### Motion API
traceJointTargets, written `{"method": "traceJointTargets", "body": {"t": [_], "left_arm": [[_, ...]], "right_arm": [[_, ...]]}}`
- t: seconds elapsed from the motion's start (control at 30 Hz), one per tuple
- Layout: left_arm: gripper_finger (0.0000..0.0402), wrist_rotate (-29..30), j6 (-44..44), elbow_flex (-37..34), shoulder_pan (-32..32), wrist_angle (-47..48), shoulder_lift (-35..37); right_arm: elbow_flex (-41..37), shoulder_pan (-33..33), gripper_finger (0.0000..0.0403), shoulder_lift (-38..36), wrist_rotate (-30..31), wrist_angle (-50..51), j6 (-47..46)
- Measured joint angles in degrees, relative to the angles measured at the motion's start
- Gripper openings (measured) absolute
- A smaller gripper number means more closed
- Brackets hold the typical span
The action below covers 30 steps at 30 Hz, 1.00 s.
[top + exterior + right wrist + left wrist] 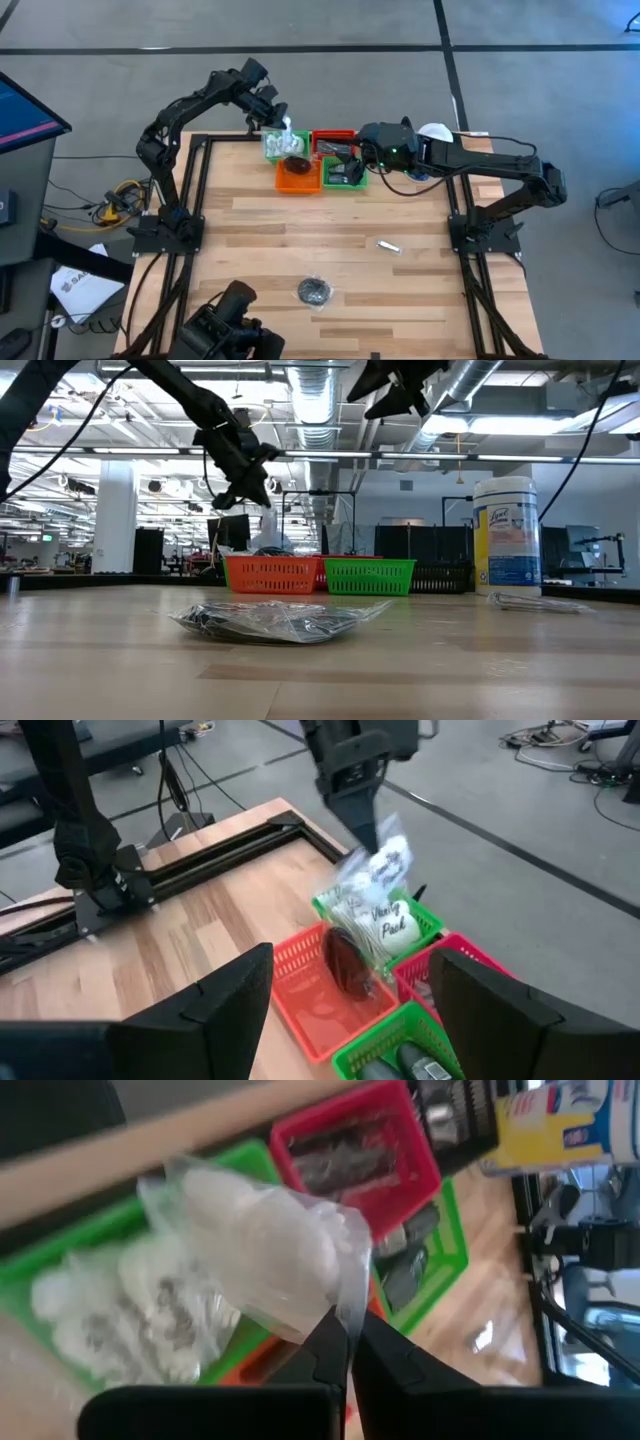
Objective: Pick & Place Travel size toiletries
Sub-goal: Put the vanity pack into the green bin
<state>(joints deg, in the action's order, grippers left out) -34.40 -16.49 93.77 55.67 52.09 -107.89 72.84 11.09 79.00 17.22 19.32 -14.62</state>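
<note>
The left gripper [350,1342] has its fingers pinched shut on a clear packet [265,1245] of white contents, which hangs from them just above the green tray [272,148] of similar packets. To the right, the right gripper [350,1010] hovers over the other trays with fingers spread wide and empty. A black bagged piece [313,291] and a silvery sachet [388,246] lie on the tabletop [250,240], well away from both.

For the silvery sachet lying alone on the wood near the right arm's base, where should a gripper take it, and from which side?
Take the silvery sachet across its narrow width, near the middle, coming straight down from above. It lies flat and slim on the bare table, so there is no side edge to catch. The right gripper, open over the trays, looks nearest.
</note>
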Motion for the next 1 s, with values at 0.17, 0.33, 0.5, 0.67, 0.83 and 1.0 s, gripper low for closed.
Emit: {"method": "traceJointTargets", "body": {"t": [0.17,0.33,0.5,0.67,0.83,1.0], "left_arm": [[0.0,1.5,-0.3,0.1,-0.5,-0.5,0.2],[0.0,0.5,-1.7,0.1,-2.1,-2.6,0.2],[0.0,-0.7,-1.9,0.1,-3.1,-3.2,-3.0],[0.0,-2.9,-1.9,0.0,-3.2,-3.2,-7.3],[0.0,-0.4,-2.0,0.0,-2.9,-3.3,-7.6],[0.0,2.8,-2.2,0.0,-2.1,-3.1,-8.1]], "right_arm": [[0.0,0.7,0.0258,0.1,-0.1,-0.4,0.0],[0.0,2.1,0.0258,0.1,-0.1,-2.0,0.0],[0.0,3.3,0.0258,0.1,-0.1,-2.4,0.0],[0.0,3.7,0.0258,0.1,-0.1,-2.4,0.0],[0.0,3.5,0.0258,0.1,-0.8,-2.4,-0.5],[0.0,3.2,0.0258,0.1,-0.9,-2.3,-0.5]]}}
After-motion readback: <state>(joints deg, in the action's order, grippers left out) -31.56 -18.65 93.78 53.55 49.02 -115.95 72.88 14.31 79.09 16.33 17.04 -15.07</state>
